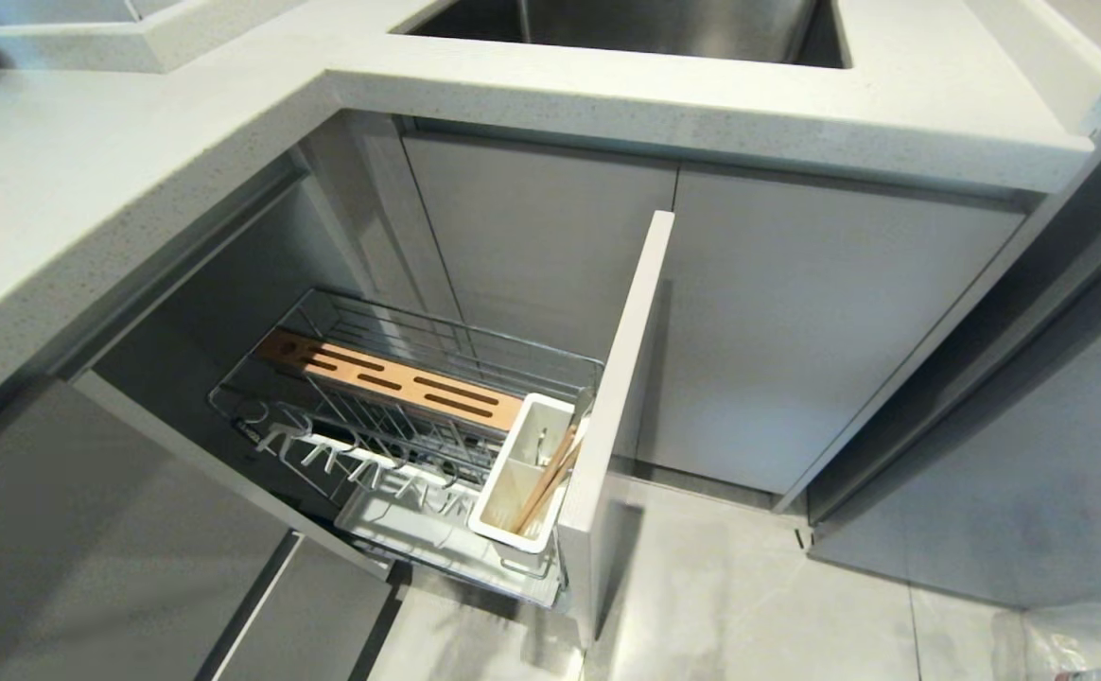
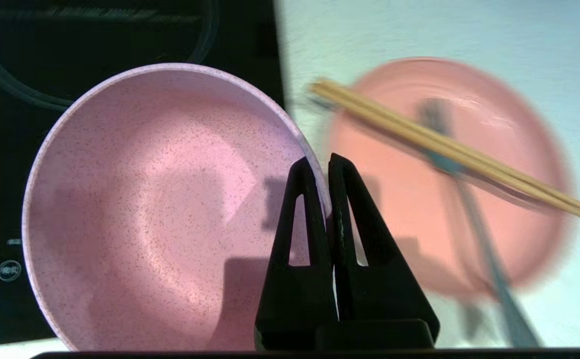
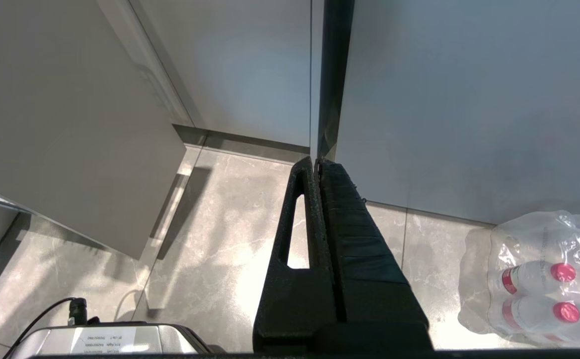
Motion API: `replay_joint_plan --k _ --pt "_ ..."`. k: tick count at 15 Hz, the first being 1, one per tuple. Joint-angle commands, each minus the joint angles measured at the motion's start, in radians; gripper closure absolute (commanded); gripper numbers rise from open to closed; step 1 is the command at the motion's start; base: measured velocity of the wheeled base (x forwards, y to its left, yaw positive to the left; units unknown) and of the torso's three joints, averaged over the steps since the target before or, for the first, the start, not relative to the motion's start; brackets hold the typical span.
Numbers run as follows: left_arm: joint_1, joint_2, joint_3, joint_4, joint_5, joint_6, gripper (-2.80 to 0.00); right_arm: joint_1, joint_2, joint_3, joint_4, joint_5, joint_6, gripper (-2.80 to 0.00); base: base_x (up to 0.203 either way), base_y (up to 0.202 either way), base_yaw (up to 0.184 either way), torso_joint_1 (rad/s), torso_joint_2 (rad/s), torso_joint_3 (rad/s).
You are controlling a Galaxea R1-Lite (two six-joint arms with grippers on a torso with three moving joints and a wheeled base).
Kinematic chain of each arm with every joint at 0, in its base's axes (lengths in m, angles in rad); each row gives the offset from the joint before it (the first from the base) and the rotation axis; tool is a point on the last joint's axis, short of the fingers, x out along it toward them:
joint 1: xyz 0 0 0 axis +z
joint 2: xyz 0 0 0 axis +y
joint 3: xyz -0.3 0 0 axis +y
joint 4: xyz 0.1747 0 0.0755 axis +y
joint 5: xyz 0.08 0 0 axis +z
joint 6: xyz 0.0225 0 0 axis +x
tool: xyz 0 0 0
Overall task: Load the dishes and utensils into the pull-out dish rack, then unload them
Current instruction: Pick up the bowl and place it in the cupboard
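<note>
Matte pink, the bowl [image 2: 165, 209] fills the space beside the left gripper [image 2: 322, 167], whose fingers are pinching its rim, one inside the wall and one outside. The blur around the bowl suggests the arm is in motion, and the bowl seems held above a dark cooktop [image 2: 120, 45]. Beyond the fingertips on the other side lies the plate [image 2: 449, 174] on the pale countertop [image 2: 419, 35], with a pair of chopsticks [image 2: 449, 149] and the fork [image 2: 474, 219] resting across it.

In the head view the pull-out dish rack [image 1: 399, 397] stands drawn out below the counter, well away from this gripper, which is out of that view. A second pair of chopsticks [image 1: 546, 478] already leans in its white caddy [image 1: 522, 473]; the wire slots hold no dishes.

This looks like the loading stage: the bowl is the piece in hand. The next move, I judge, calls for carrying it down to the rack and seating it between the wire prongs without loosening the rim grip.

The right gripper [image 3: 317, 162] hangs parked over the floor, fingers pressed together on nothing.
</note>
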Motion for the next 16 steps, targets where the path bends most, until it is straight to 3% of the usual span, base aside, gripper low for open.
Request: replay_joint_plan --k 1,4,7,12,14,16 --pt "-0.065 -0.067 -0.016 0.009 0.009 -0.003 0.00 0.000 0.000 0.002 0.000 0.000 0.001 0.00 0.000 0.000 0.000 0.000 0.00 0.000" --pt "-0.276 -0.117 -0.049 0.032 0.051 -0.002 0.00 0.000 0.000 0.002 0.000 0.000 0.001 0.00 0.000 0.000 0.000 0.000 0.00 0.000" --pt "-0.543 -0.157 -0.061 0.030 0.062 0.009 0.00 0.000 0.000 0.002 0.000 0.000 0.001 0.00 0.000 0.000 0.000 0.000 0.00 0.000" --pt "-0.989 -0.224 -0.036 0.013 0.018 0.012 0.00 0.000 0.000 0.002 0.000 0.000 0.001 0.00 0.000 0.000 0.000 0.000 0.00 0.000" --pt "-1.137 -0.252 0.045 -0.111 -0.030 0.014 0.00 0.000 0.000 0.002 0.000 0.000 0.001 0.00 0.000 0.000 0.000 0.000 0.00 0.000" --pt "-1.195 -0.262 0.175 -0.391 -0.050 0.006 0.00 0.000 0.000 0.002 0.000 0.000 0.001 0.00 0.000 0.000 0.000 0.000 0.00 0.000"
